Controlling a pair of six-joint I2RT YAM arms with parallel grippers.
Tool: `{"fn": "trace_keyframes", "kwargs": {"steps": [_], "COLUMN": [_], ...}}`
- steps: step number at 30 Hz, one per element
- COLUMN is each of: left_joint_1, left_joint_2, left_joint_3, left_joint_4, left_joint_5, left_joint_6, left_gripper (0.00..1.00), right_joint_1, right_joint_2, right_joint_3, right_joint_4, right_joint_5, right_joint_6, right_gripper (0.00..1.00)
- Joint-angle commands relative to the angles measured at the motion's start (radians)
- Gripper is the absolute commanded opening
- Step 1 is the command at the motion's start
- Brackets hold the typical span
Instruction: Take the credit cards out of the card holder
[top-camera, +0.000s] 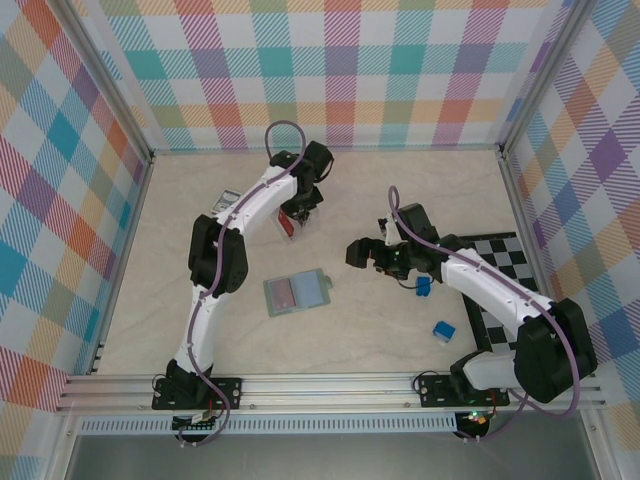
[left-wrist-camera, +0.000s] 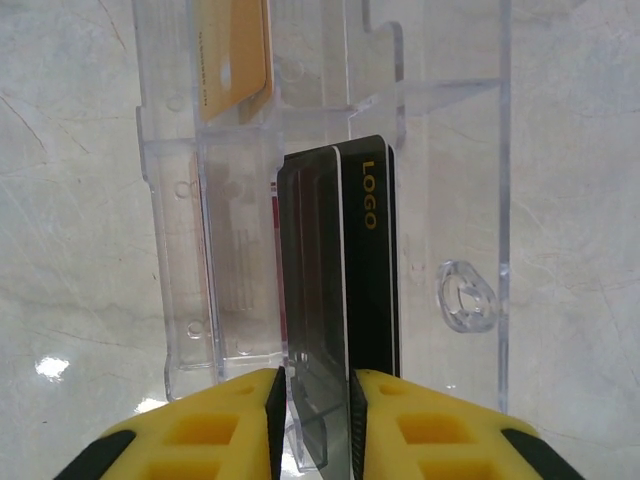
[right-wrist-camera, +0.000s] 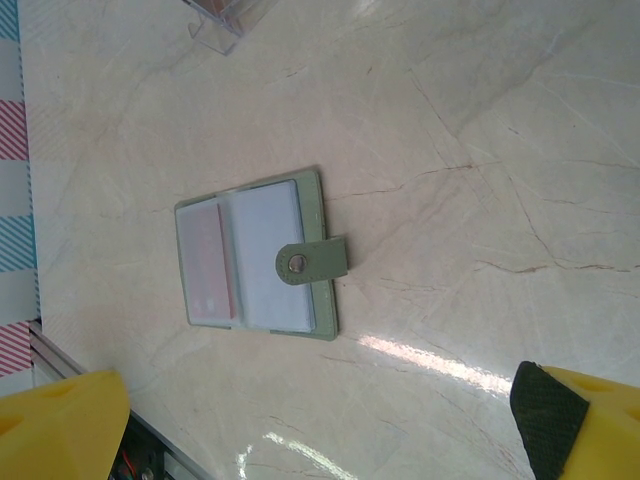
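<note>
One red card (right-wrist-camera: 207, 262) lies inside the open card holder (right-wrist-camera: 270, 240)

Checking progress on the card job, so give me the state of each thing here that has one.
Sage-green folding card holder: open, flat on the table, tab lying across.
Red card: inside a holder pocket.
Black LOGO card: on edge in the clear plastic tray.
Tan card: in another tray compartment.
Left gripper: straddling the black card, grip unclear.
Right gripper: open, empty.
</note>
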Motion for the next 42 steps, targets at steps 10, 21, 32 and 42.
{"fn": "trace_keyframes", "kwargs": {"steps": [10,21,32,42], "left_joint_1": [0.033,0.188,0.41,0.541], "left_joint_2": [-0.229,-0.712,-0.994,-1.055], "left_joint_3": [-0.09,-0.676,-1.083,-1.221], "left_joint_4": [0.046,0.211,0.261,0.303], "left_joint_5": [0.128,0.232,0.288,0.406], "left_joint_6": [0.136,0.126,0.19,0.207], "left_gripper": [0.48,0.77,1.0,1.0], "right_joint_1": [-0.004,0.198,0.504,0.53], "right_joint_2": [0.003,0.131,0.536,0.776], "right_joint_3": [0.012,0.18,0.58,0.786], "right_joint_4": [-0.045,-0.13,-0.315,-0.44], "right_joint_5": [-0.005,0.17,0.366,0.421], "right_joint_6": [-0.037,-0.071,-0.1,-0.036], "right_gripper": [1.0,0.95,0.86,0.82]}}
